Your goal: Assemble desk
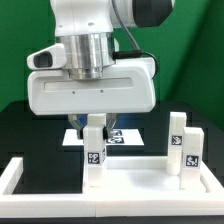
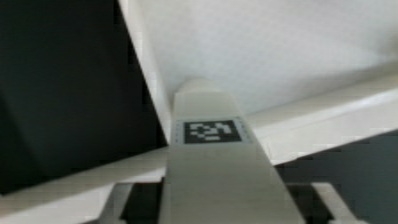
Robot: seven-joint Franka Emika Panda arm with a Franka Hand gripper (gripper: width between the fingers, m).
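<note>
My gripper (image 1: 94, 124) is shut on a white block leg (image 1: 94, 150) and holds it upright, tag facing forward, over the near end of the white tabletop panel (image 1: 140, 178) at the exterior view's left. I cannot tell whether the leg's lower end touches the panel. Two more legs (image 1: 177, 138) (image 1: 192, 150) stand upright on the panel at the exterior view's right. In the wrist view the held leg (image 2: 214, 140) runs out from between my fingers (image 2: 139, 200), with the panel (image 2: 267, 50) behind it.
The marker board (image 1: 118, 136) lies on the black table behind the held leg, partly hidden by my gripper. A low white border rail (image 1: 12, 176) runs along the exterior view's left and front. A green wall stands behind.
</note>
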